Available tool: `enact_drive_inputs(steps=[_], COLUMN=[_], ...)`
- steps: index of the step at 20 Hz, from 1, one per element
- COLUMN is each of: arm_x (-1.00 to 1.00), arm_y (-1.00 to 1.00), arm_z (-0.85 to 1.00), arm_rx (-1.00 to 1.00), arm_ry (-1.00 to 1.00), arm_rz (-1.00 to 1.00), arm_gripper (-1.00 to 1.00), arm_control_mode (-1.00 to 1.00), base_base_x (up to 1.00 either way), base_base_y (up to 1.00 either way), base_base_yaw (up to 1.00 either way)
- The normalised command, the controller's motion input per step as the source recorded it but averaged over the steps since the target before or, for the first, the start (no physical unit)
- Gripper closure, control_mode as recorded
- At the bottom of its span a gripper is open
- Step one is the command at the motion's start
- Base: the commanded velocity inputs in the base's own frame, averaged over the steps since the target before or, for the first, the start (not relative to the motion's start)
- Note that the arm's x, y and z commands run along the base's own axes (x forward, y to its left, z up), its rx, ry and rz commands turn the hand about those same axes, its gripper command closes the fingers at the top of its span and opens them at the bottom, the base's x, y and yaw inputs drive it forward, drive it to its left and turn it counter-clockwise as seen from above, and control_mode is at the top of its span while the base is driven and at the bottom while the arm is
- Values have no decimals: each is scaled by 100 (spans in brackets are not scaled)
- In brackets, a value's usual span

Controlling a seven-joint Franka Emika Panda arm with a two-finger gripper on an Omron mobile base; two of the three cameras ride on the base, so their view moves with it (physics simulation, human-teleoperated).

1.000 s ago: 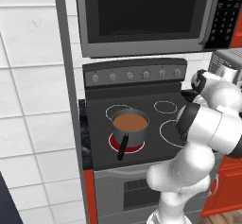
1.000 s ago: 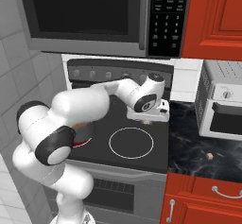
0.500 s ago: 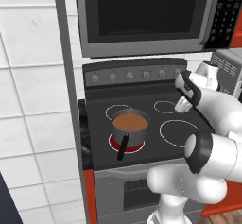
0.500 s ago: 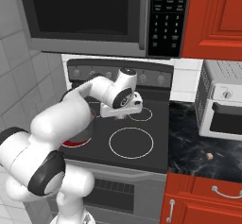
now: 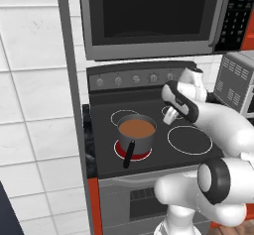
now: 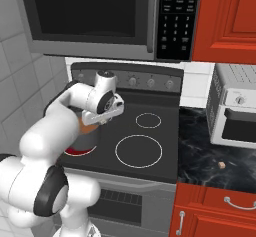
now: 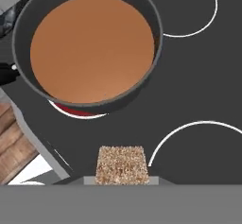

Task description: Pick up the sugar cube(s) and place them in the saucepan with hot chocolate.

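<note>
We see a small speckled tan sugar cube (image 7: 122, 165) pinched in the tool (image 7: 122, 179), whose jaws are drawn in narrow against the cube's sides. In the hand view the cube hangs above the black glass stovetop (image 7: 198, 67), just beside the round grey metal saucepan (image 7: 155, 38) and not over it. The saucepan holds smooth reddish-brown hot chocolate (image 7: 92, 48) and sits on the glowing red front-left burner (image 5: 144, 154), its long black stick handle (image 5: 128, 153) pointing toward the front edge. From the left base view the tool (image 5: 171, 114) hovers just right of the saucepan's rim. A second tiny tan cube (image 6: 221, 165) lies on the dark marbled bench (image 6: 210, 141), well apart, near a white toaster oven (image 6: 235, 106).
</note>
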Motion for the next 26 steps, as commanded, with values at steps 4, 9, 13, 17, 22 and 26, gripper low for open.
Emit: enact_drive_inputs(steps=[4, 9, 13, 17, 22, 26], arm_x=[22, 34, 26, 1, 0, 0], arm_y=[78, 74, 48, 19, -1, -2], arm_z=[0, 0, 0, -8, -4, -1], arm_rx=[-10, -8, -5, -2, 0, 0], arm_ry=[0, 0, 0, 0, 0, 0], arm_rz=[11, 2, 0, 0, 0, 0], arm_gripper=[100, 100, 100, 100, 100, 100], arm_control_mode=[-100, -100, -100, -100, -100, -100], base_base_x=[0, 0, 0, 0, 0, 0], base_base_y=[0, 0, 0, 0, 0, 0], base_base_yaw=[0, 0, 0, 0, 0, 0])
